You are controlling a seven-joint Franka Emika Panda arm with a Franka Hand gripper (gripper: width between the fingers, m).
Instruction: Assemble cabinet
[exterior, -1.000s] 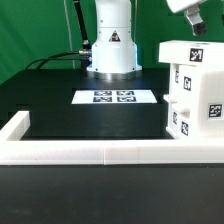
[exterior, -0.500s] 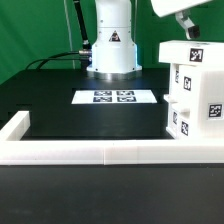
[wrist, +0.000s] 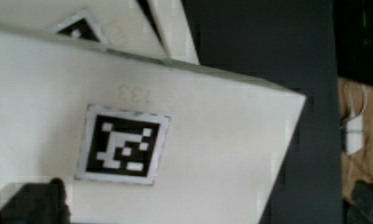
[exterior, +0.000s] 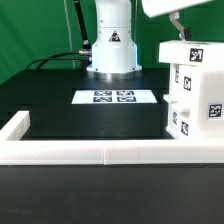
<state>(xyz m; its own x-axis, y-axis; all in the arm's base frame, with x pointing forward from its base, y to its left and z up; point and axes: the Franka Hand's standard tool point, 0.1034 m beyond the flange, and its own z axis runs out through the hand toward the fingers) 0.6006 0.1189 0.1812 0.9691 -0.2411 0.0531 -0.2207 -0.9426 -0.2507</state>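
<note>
Cabinet (exterior: 194, 95) | tool (exterior: 183, 30) above its top, jaws spread wide | holding nothing, no visible contact

white cabinet (exterior: 190, 90) with black-and-white square tags, black table (exterior: 60, 115), white rail (exterior: 90, 150)

No words or brand names can be read. The arm's base (exterior: 112, 50) carries a black warning triangle. Black-and-white square tags sit on the cabinet (exterior: 192, 95) and, in front of the base, four on the marker board (exterior: 115, 97).
</note>
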